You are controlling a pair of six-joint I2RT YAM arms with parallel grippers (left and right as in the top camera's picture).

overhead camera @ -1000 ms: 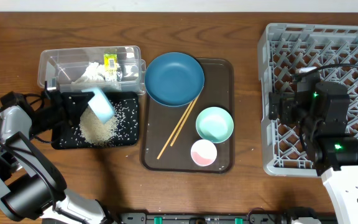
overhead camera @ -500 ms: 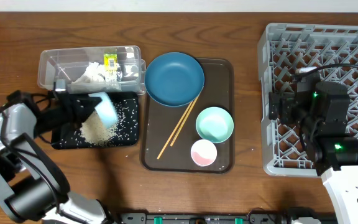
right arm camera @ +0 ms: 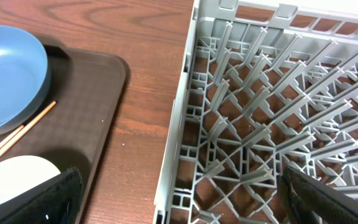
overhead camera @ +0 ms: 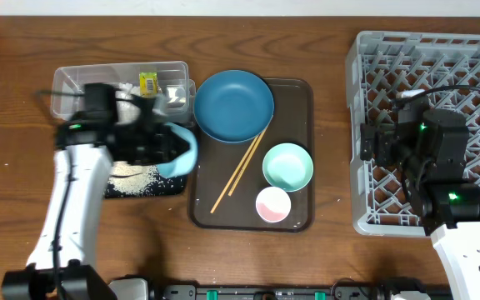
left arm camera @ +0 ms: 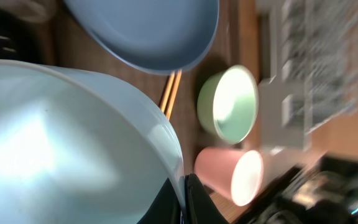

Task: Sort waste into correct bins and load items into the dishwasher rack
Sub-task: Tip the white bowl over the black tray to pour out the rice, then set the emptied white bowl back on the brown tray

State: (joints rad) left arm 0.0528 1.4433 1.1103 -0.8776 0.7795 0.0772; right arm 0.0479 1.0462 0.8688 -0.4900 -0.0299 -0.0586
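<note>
Rice [overhead camera: 136, 173] lies in a white heap in the black tray [overhead camera: 113, 192]. We see no grains on the table. The crumpled paper [overhead camera: 125, 96] and the little yellow-green wrapper [overhead camera: 148, 82] sit in the clear box [overhead camera: 61, 83], just behind the black tray. So we think the waste part is about done.

The dishes part has hardly begun. The left gripper [overhead camera: 161, 148] is closed on the rim of a pale bowl [overhead camera: 178, 150]. It holds the bowl tipped on its side, above the right edge of the black tray and just beside the brown tray [overhead camera: 294, 108]. In the left wrist view the bowl looks bare inside. We think it is ready to go to the dishwasher rack [overhead camera: 440, 67], which is well apart on the far right.

We see no dish in the rack. The right gripper [right arm camera: 185, 196] hangs over the rack's left side. Its fingers [right arm camera: 48, 199] are spread wide and hold nothing.

Four things sit on the brown tray. They are the big blue bowl [overhead camera: 233, 106], the two chopsticks [overhead camera: 240, 171], the mint-green bowl [overhead camera: 287, 167] and the tiny pink bowl [overhead camera: 272, 204]. The chopsticks' top ends touch the blue bowl's rim. All of these, and the pale bowl too, are left to load.
</note>
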